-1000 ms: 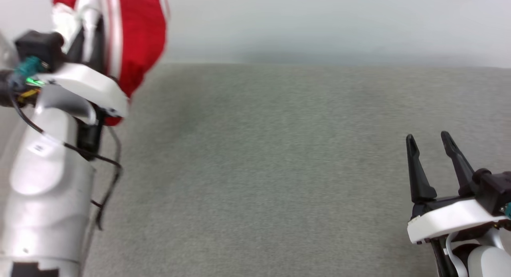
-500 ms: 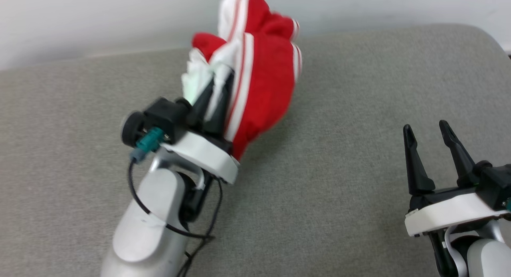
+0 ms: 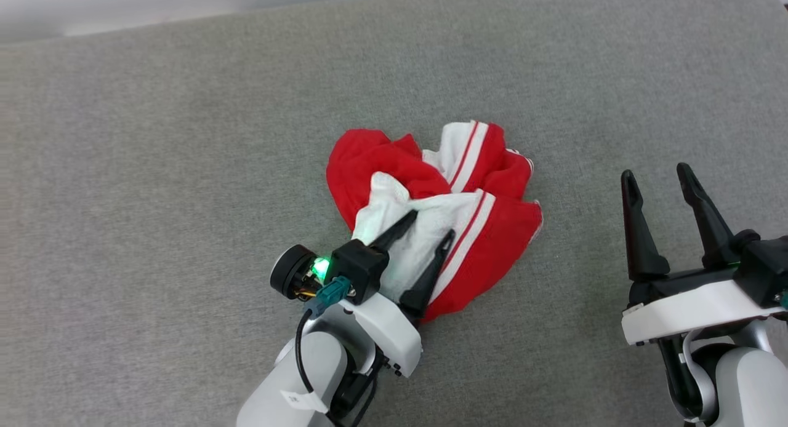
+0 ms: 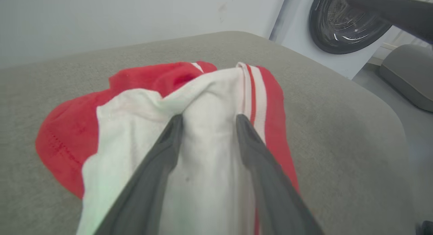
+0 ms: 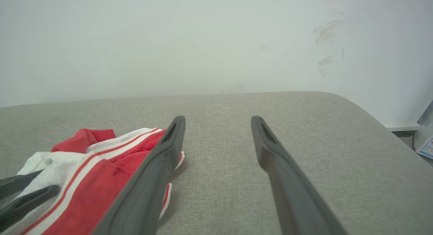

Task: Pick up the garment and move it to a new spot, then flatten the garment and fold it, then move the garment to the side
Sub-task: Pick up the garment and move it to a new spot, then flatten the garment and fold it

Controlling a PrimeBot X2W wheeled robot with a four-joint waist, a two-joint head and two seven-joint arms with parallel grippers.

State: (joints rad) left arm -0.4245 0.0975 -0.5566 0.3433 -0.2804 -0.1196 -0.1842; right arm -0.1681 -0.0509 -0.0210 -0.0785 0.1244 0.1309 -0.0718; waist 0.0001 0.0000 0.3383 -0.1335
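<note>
The garment [image 3: 486,248], a red T-shirt with white sleeves and thin striped seams, lies crumpled in a heap on the grey padded surface [image 3: 184,168]. My left gripper [image 3: 430,224] is open, its fingers spread over a white sleeve fold at the heap's near side, with white cloth [image 4: 206,150] lying between and under them. The chest print is hidden in the folds. My right gripper [image 3: 655,171] stands open and holds nothing, to the right of the heap and apart from it. In the right wrist view the garment [image 5: 101,167] lies left of my right gripper [image 5: 218,118].
The padded surface curves down at its right edge [image 4: 389,103]. Beyond it stand a white washing machine with a round dark door [image 4: 348,25] and a grey cushion [image 4: 406,72]. A pale wall [image 5: 203,42] runs along the far edge.
The head camera has swung. My left gripper, shut on the garment and holding it aloft, came down to the surface and opened; the garment now rests in a heap. The right gripper stayed open.
</note>
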